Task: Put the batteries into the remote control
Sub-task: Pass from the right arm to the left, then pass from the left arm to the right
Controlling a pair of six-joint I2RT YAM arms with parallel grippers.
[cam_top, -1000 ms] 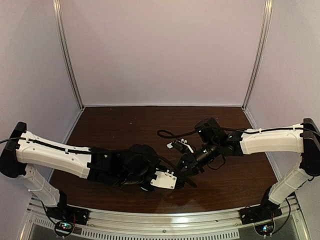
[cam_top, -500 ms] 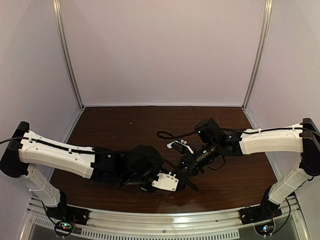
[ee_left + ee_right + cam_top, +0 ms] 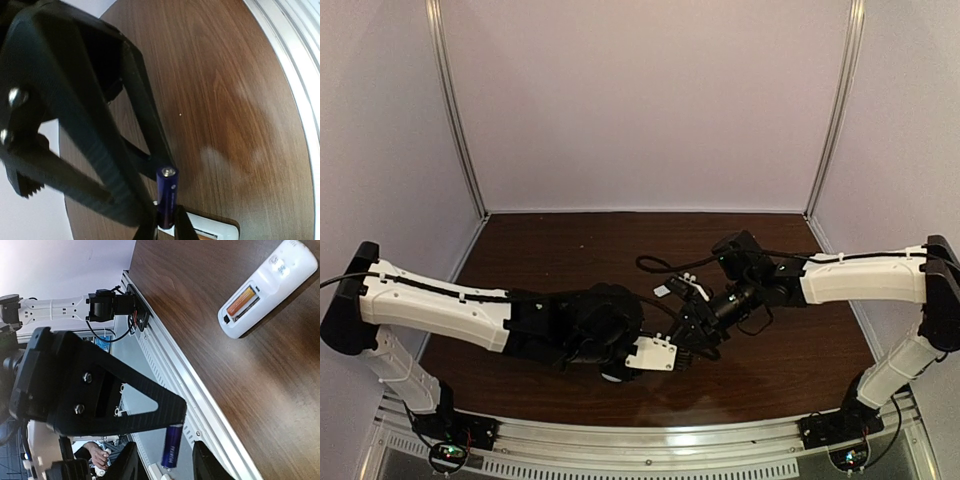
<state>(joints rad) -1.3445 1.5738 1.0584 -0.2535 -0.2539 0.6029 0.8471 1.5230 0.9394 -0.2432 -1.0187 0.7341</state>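
A dark blue battery [image 3: 166,196] stands upright with my left gripper [image 3: 167,226] shut on its lower end. The white remote control [image 3: 265,287] lies back-up on the brown table, and an orange-red battery [image 3: 242,300] lies in its open bay. Its corner [image 3: 215,231] shows just under the blue battery. In the right wrist view the blue battery [image 3: 172,447] hangs between the wide-apart fingers of my right gripper [image 3: 166,466], touching neither. In the top view both grippers meet mid-table, left [image 3: 680,352] and right [image 3: 692,335], and the remote is hidden there.
An aluminium rail [image 3: 200,405] runs along the table's near edge, with the left arm's base [image 3: 107,305] bolted to it. A person's hand [image 3: 95,452] shows beyond the rail. Pale walls [image 3: 650,100] close in the back and sides.
My left gripper has closed on the blue battery. The right gripper has hardly moved, but has opened.
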